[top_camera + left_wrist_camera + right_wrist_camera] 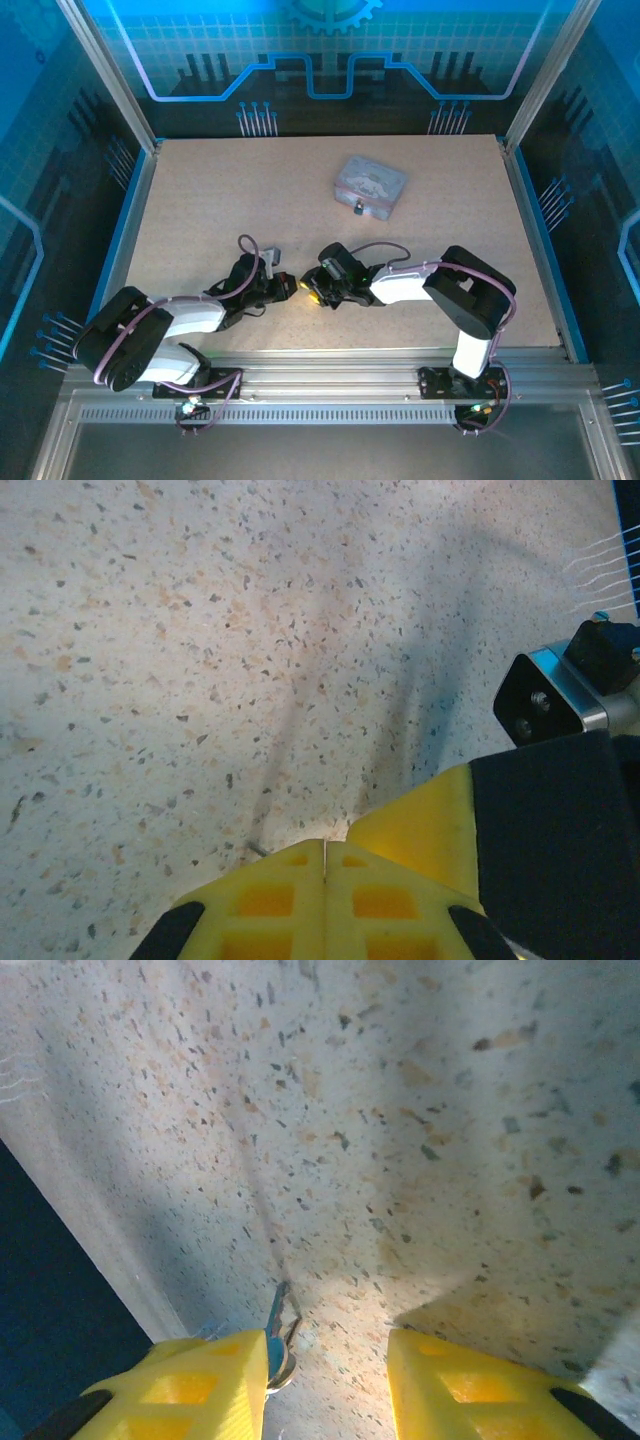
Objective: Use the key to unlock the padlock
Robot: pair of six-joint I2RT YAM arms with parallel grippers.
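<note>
The key (277, 1322), a thin bluish sliver on a small ring, is held in my left gripper and juts out beside one yellow finger (215, 1380) of my right gripper (325, 1345). That gripper is open, with a wide gap of bare table between its fingers. My left gripper (325, 842) is shut, fingertips pressed together low over the table. A thin dark sliver (258, 848) pokes out beside its tips; it is part of the key. From above, both grippers (285, 288) (312, 292) meet tip to tip near the front. The tiny dark padlock (358, 207) sits at the tin's front edge.
The pale lavender-grey tin (370, 185) lies at the back right of the speckled table (200, 200). The right gripper's yellow finger (425, 815) and its wrist camera (545, 695) crowd the right side of the left wrist view. Blue walls surround the table.
</note>
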